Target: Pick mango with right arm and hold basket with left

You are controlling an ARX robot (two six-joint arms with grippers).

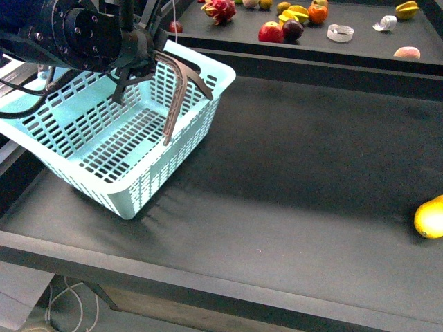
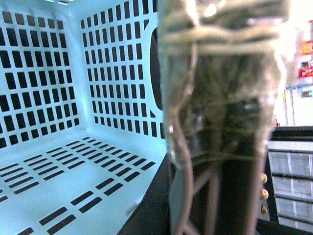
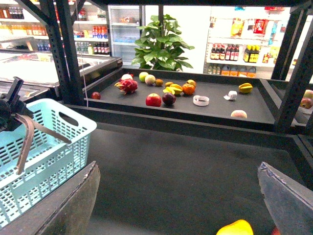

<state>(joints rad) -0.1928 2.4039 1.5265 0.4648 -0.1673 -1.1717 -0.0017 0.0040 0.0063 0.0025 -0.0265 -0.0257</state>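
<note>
The turquoise basket [image 1: 131, 131] sits tilted at the left of the dark table, its near-right end raised. My left gripper [image 1: 131, 72] is shut on its grey-brown handles [image 1: 181, 86] at the far rim. In the left wrist view the handles [image 2: 225, 122] fill the frame, blurred, beside the basket's slotted inside [image 2: 58, 122]. The yellow mango [image 1: 430, 218] lies at the table's right edge, partly cut off. In the right wrist view the mango [image 3: 235, 228] shows at the bottom edge between my open right gripper [image 3: 178, 196] fingers [image 3: 73, 205]. The right arm is out of the front view.
A raised back shelf [image 1: 360, 48] holds a dragon fruit [image 1: 219, 10], a red apple [image 1: 270, 32], a dark plum [image 1: 293, 30], a yellow star fruit [image 1: 296, 12], an orange [image 1: 318, 13], a peach [image 1: 407, 52] and tape rolls [image 1: 340, 32]. Black frame posts [image 3: 62, 49] stand around the table.
</note>
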